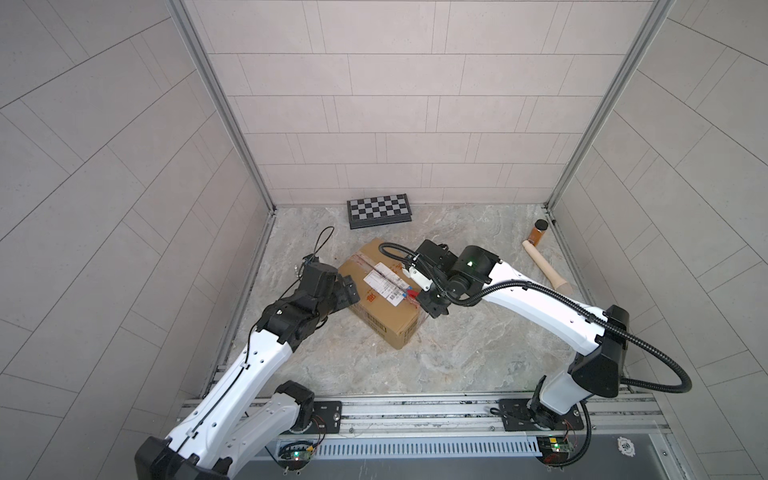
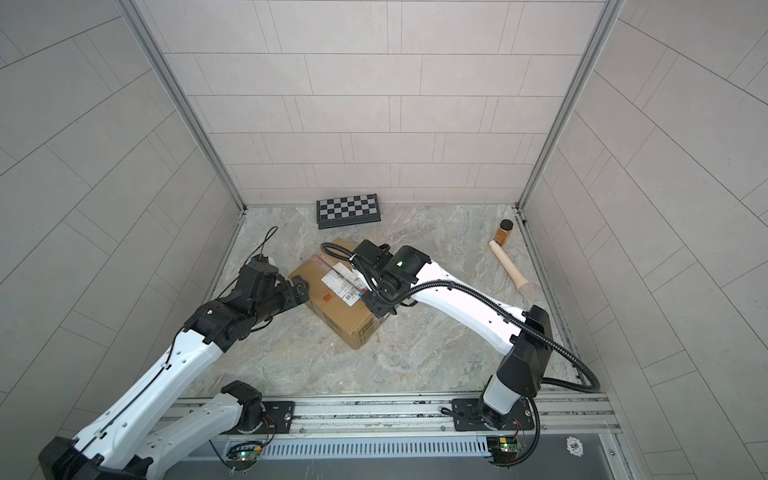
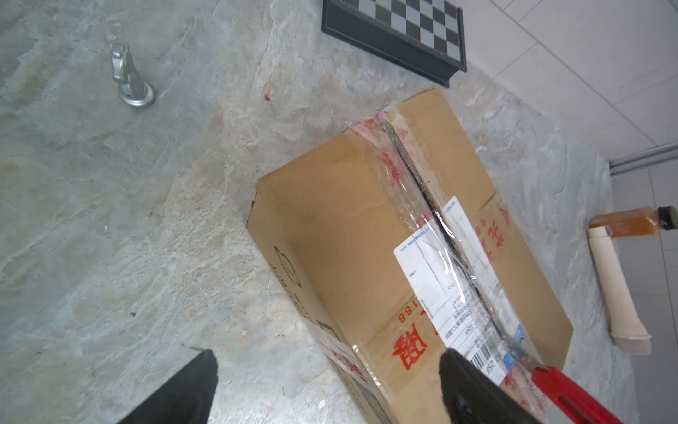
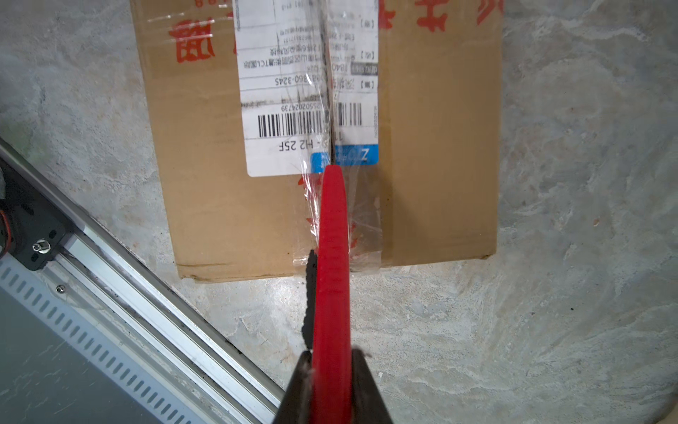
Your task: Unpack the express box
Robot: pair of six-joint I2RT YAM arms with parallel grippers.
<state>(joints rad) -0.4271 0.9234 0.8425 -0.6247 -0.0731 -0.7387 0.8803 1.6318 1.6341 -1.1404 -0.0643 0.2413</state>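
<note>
Where the box lies: the express box (image 1: 365, 266) (image 2: 316, 278) (image 3: 348, 227) (image 4: 440, 147) sits flat on the marble-patterned desk (image 1: 478, 353), label side up and flaps down.
Long axis: runs diagonally. The far end points at the checkered chess board case (image 1: 380, 210) (image 3: 396, 33) and the near end at the right arm's side of the front rail.
Seam: follows the long axis. In the left wrist view it shows as a dark slit through the white shipping label (image 3: 425, 271).
In the way: crinkled clear tape (image 4: 367, 227) covers the seam at the box's near end and folds over that edge.
Right gripper (image 4: 332, 354) (image 1: 432, 305): jaws clamped on a red box cutter (image 4: 332, 238) (image 3: 565, 392), whose tip meets the seam at the label's blue corner.
Left gripper (image 3: 328, 354) (image 1: 349, 291): jaws wide apart and empty, straddling the box's long left edge. Contact cannot be told.
Left of the box: a silver chess knight (image 3: 128, 77), upright and well apart.
Right of the box: an amber black-capped bottle (image 1: 539, 232) (image 3: 631, 222) touching the thin end of a pale wooden club-shaped stick (image 1: 546, 266) (image 3: 616, 290), both well apart from it.
</note>
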